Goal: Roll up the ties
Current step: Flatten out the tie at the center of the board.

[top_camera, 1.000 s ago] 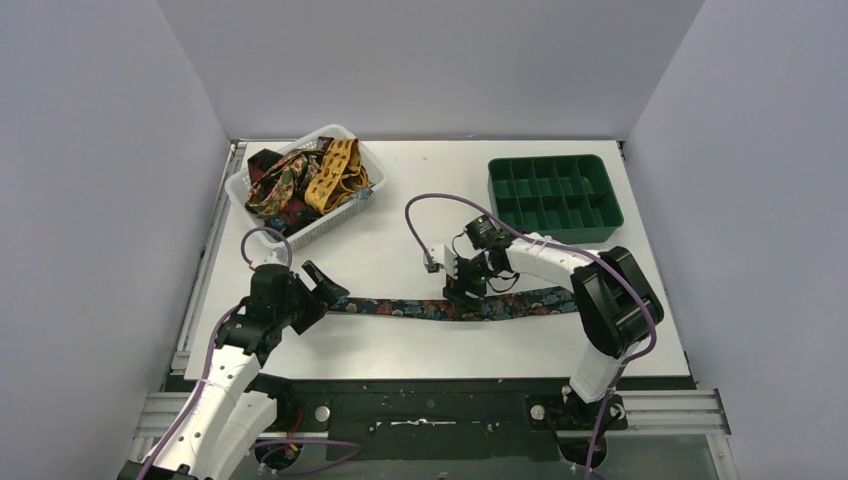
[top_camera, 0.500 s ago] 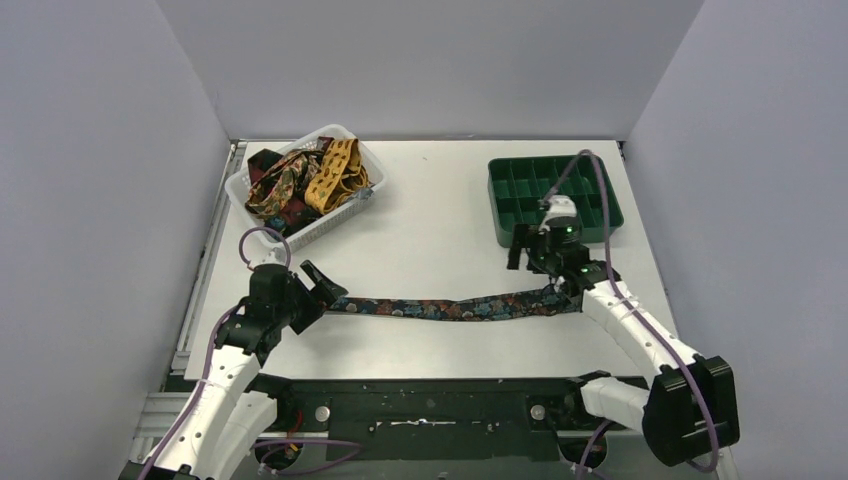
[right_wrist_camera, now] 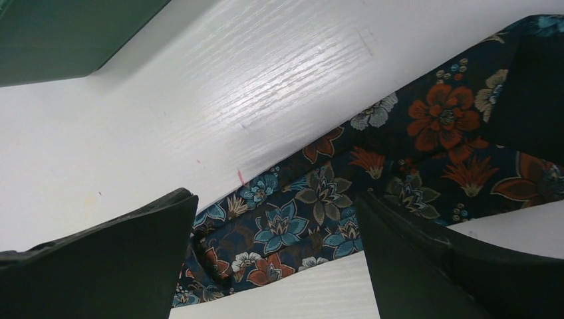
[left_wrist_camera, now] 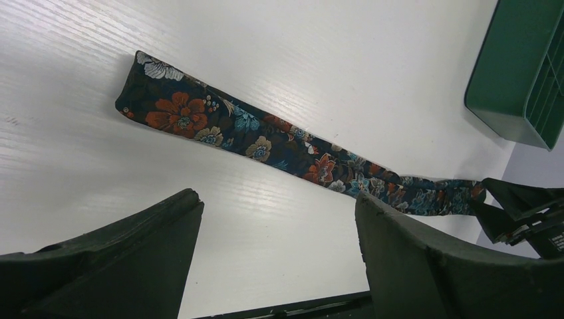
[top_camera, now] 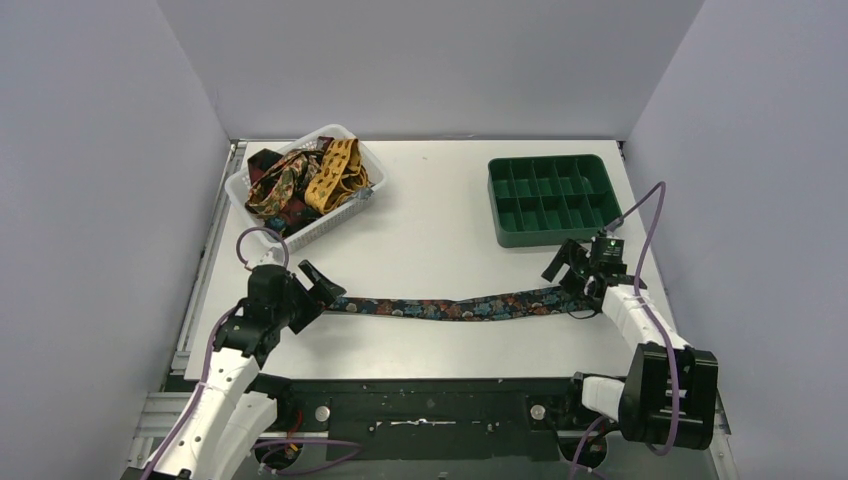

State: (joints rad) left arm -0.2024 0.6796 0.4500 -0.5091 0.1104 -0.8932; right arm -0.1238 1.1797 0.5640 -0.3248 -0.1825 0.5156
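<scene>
**Floral tie laid out flat, an arm at each end**

The floral tie (top_camera: 455,307) lies stretched out on the surface (top_camera: 430,220). Its long axis runs straight across from the left arm (top_camera: 225,360) to the right arm (top_camera: 635,315).

The right jaws stand wide apart directly over the tie's right end. In the right wrist view the patterned cloth lies flat beneath and between the two fingers, pinched by neither. The left jaws are also wide apart and hold nothing. They sit just short of the tie's left end, and in the left wrist view that end lies ahead of the fingers, not between them.

The right arm is therefore the nearer one, already over cloth, while the left has a small gap to cross. Any roll would probably start at one end and travel along the tie's length toward the other arm. What matters for the coming move is that the right jaws stand more along the tie than across it.

Beyond the tie's left end, toward the back, a white basket (top_camera: 330,222) holds a tangled heap of ties (top_camera: 290,185). A mustard-yellow tie (top_camera: 335,178) lies on top beside darker red and brown ones. Beyond the tie's right end, also toward the back, sits a green tray (top_camera: 540,238) divided into compartments. No rolled tie shows in any of them, so the task looks to be at its first tie.
</scene>
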